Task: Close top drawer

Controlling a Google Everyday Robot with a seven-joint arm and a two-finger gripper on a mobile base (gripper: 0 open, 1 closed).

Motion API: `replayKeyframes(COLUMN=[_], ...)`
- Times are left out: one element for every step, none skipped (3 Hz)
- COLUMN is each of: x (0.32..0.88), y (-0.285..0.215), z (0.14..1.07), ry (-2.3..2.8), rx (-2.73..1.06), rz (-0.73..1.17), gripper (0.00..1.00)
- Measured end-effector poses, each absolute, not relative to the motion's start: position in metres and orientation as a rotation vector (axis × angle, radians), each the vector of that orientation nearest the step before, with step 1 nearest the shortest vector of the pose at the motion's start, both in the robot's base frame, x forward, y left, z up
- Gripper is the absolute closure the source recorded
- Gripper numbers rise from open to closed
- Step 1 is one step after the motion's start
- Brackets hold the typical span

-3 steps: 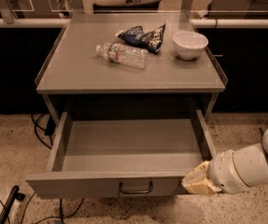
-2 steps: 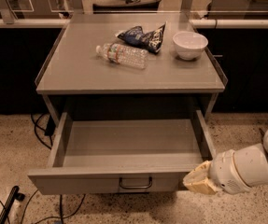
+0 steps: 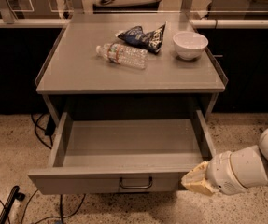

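Note:
The top drawer [image 3: 129, 146] is a wide grey metal tray pulled far out from under the cabinet top. It is empty inside. Its flat front [image 3: 77, 183] faces me, with a small dark loop handle [image 3: 136, 183] at the centre. My gripper [image 3: 193, 181] comes in from the lower right on a white arm. Its cream-coloured tip is against the right end of the drawer front.
On the grey cabinet top [image 3: 77, 73] lie a clear plastic bottle [image 3: 123, 55], a dark chip bag [image 3: 142, 36] and a white bowl [image 3: 190, 45]. Black cables [image 3: 40, 129] run over the speckled floor at the left. A dark object [image 3: 7, 209] lies at the lower left.
The drawer front has stayed where it was, and my gripper has started opening at the right end.

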State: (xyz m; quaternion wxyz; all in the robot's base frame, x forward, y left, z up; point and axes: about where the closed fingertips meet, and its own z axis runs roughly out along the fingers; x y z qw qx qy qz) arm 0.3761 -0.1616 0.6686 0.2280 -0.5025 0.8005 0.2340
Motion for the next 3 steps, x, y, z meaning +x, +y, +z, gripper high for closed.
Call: replayKeyframes(x=[0.393,0.39,0.43], y=[-0.17,-0.171,-0.161], z=[0.648,0.65,0.658], ry=[2.27,2.27,2.23], rx=[-1.39,-1.39,-1.415], rz=[0.687,0.687,0.651], gripper=[0.11,0.0,0.01])
